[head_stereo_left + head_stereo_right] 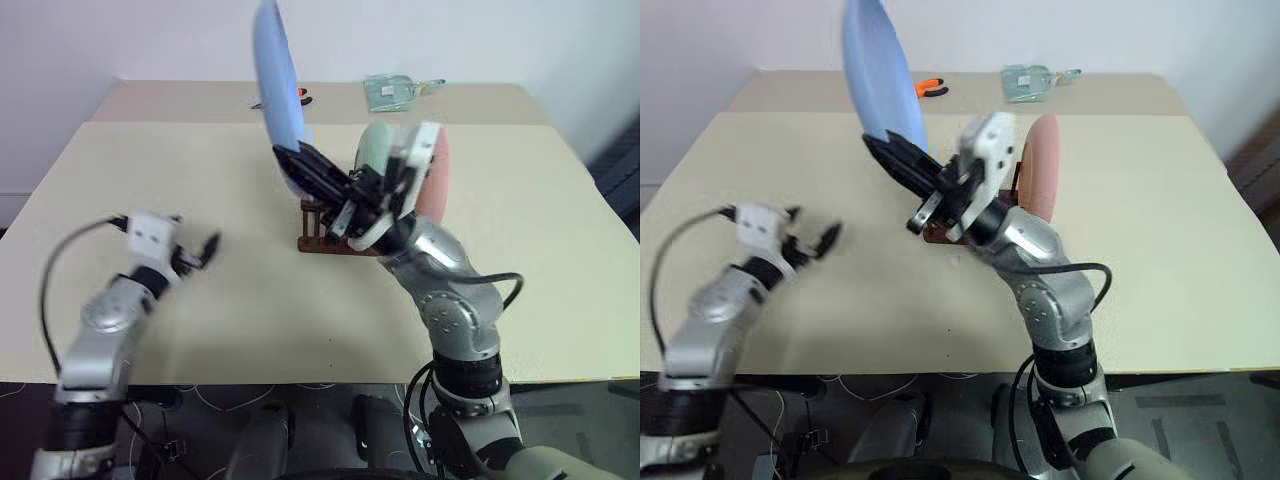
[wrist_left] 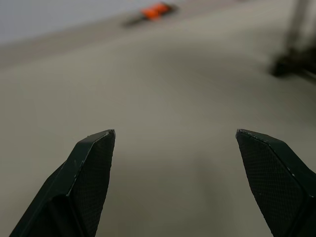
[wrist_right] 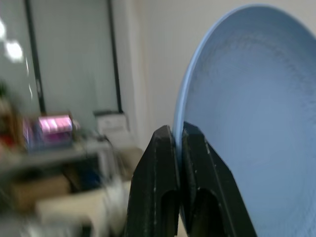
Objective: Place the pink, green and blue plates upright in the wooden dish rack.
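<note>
a lab-like room: bare beige table (image 1: pixel 200 330), plain white wall (image 1: pixel 120 40), cables (image 1: pixel 250 392) on the floor.

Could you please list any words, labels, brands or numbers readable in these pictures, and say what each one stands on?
None can be read.
The clear packet at the table's far edge: any print is too small and blurred.
The blue plate, pink plate, green plate and wooden rack: no marking visible.

Left gripper (image 2: pixel 175 136) fingers wide apart over beige table (image 2: pixel 163 94)
</note>
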You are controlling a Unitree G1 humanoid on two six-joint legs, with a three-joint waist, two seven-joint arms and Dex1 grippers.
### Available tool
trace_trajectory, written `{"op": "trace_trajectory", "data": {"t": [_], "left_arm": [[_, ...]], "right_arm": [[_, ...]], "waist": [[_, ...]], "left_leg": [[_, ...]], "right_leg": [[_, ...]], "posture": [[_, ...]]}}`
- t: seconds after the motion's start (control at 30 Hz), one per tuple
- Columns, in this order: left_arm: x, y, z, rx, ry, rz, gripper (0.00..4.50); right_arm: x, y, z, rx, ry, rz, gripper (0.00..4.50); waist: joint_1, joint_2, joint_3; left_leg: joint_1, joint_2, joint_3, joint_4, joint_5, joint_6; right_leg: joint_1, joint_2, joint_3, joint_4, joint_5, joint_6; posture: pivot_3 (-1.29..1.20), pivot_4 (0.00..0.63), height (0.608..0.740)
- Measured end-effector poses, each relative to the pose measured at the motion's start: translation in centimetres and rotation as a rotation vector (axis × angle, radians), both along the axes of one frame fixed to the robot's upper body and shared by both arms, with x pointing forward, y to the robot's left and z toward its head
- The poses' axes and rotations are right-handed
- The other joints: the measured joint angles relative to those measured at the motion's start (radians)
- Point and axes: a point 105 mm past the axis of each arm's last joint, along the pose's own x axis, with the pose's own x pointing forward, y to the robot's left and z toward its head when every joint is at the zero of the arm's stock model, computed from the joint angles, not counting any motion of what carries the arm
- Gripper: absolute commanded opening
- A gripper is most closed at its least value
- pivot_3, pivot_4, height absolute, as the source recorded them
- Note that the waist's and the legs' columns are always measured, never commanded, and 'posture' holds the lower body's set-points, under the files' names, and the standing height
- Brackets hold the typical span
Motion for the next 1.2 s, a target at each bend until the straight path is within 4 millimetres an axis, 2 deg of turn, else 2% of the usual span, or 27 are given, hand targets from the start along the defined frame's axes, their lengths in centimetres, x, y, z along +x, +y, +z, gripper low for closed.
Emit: {"op": "trace_trajectory", "data": {"t": [0.2,0.5,0.73,0.87,1.0,1.2], "left_arm": [[-1.0,-3.2,0.0,0.001,-0.002,-0.165,4.01],[-1.5,-4.0,-0.6,0.015,0.023,-0.215,4.01],[-2.7,-5.0,-1.0,0.009,0.063,-0.293,4.01],[-2.8,-5.1,-1.0,0.010,0.070,-0.294,4.08],[-2.8,-5.2,-1.0,0.009,0.070,-0.297,4.08],[-2.9,-5.5,-1.2,0.010,0.075,-0.305,4.08]], "right_arm": [[0.6,-0.2,0.0,0.080,0.185,0.001,0.00],[2.2,-0.8,-1.2,0.079,0.297,-0.067,0.00],[4.6,-1.3,-2.0,0.079,0.402,-0.123,0.00],[5.7,-1.4,-2.2,0.070,0.438,-0.131,1.39],[6.0,-1.5,-1.4,0.001,0.376,-0.167,3.47],[5.0,-0.9,-0.4,-0.146,0.208,-0.202,3.47]], "waist": [[-0.004,0.003,-0.001],[-0.004,0.003,-0.001],[-0.005,0.004,-0.001],[-0.005,0.004,-0.001],[-0.005,0.004,-0.001],[-0.005,0.004,-0.001]], "left_leg": [[0.000,0.000,0.001,-0.002,0.000,0.000],[0.001,0.000,0.002,-0.002,0.000,0.000],[0.001,0.000,0.002,-0.002,0.000,0.000],[0.001,0.000,0.002,-0.002,0.000,0.000],[0.000,0.000,0.002,-0.002,0.000,0.000],[0.000,0.000,0.002,-0.002,0.000,0.000]], "right_leg": [[-0.002,0.000,0.001,-0.001,0.001,-0.001],[-0.002,0.000,0.001,0.000,0.001,0.001],[-0.002,0.001,0.001,0.000,0.001,0.001],[-0.002,0.001,0.001,0.000,0.002,0.001],[-0.002,0.001,0.001,0.000,0.002,0.001],[-0.002,0.001,0.001,-0.001,0.002,0.001]], "posture": [[0.00,0.150,0.740],[0.00,0.150,0.740],[0.00,0.150,0.740],[0.00,0.150,0.740],[0.00,0.150,0.740],[0.00,0.150,0.740]]}}
